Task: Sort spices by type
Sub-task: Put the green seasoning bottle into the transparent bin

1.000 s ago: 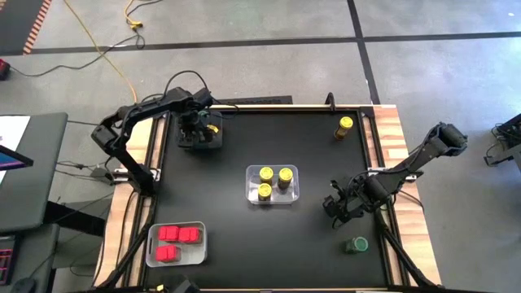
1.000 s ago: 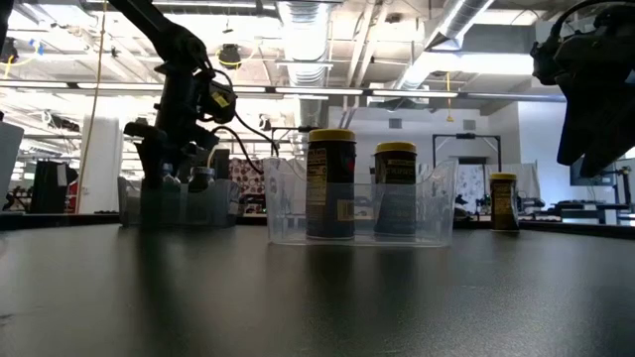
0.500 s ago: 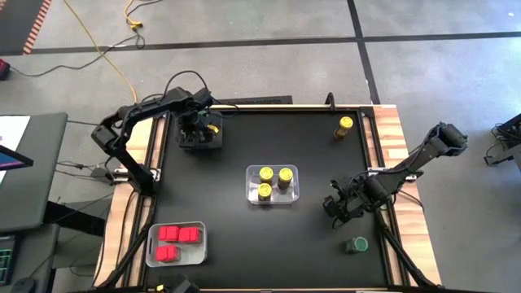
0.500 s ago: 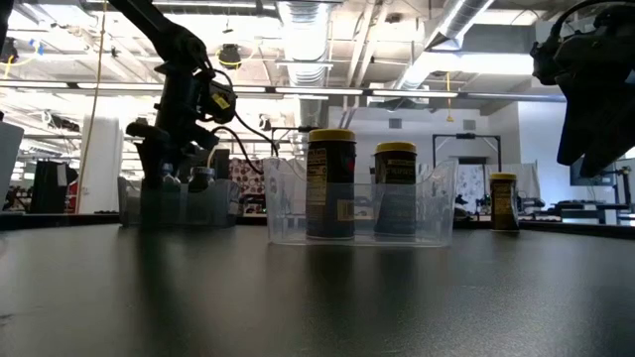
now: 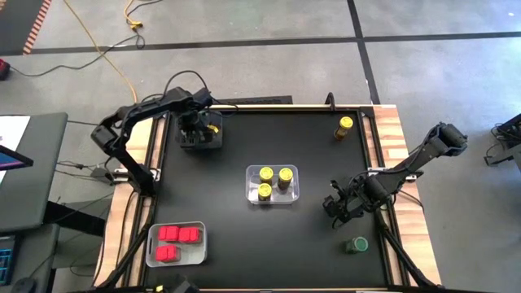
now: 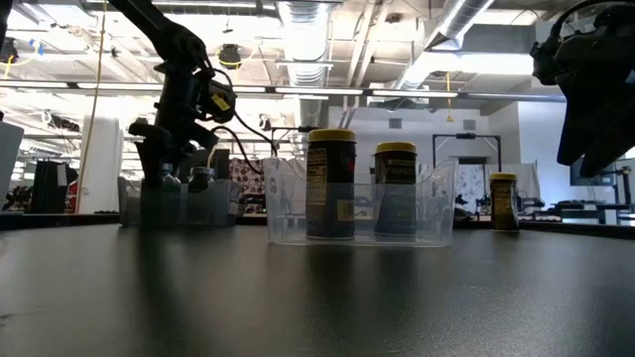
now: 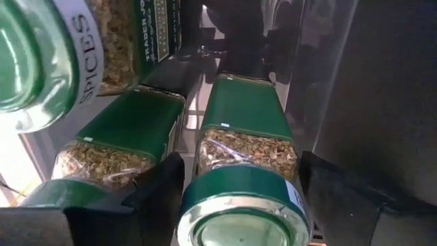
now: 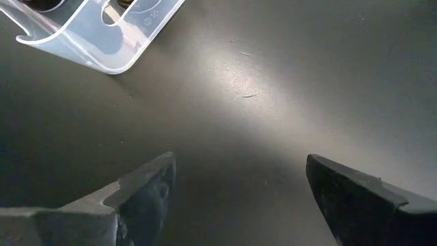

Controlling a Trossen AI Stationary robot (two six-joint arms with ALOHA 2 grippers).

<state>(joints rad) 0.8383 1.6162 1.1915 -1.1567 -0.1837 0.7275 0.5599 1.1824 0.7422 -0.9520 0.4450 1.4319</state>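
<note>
Black tabletop, workshop behind. Left gripper point(image 5: 198, 130) is down in the grey bin point(image 5: 213, 145) at the far left corner, fingers part open around a green-lidded jar point(image 7: 240, 205) standing upright among others. Right gripper point(image 5: 340, 208) hovers spread, empty; the loose green jar point(image 5: 356, 244) sits just nearer the front edge, right arm closest.

On the table point(image 5: 228, 236): a central bin point(image 5: 292, 199) held three jars point(image 5: 266, 174); a bin point(image 5: 199, 253) at the near left held three squarish jars point(image 5: 168, 233); single jars stood at far right point(image 5: 345, 125) and near right point(image 5: 356, 244).
</note>
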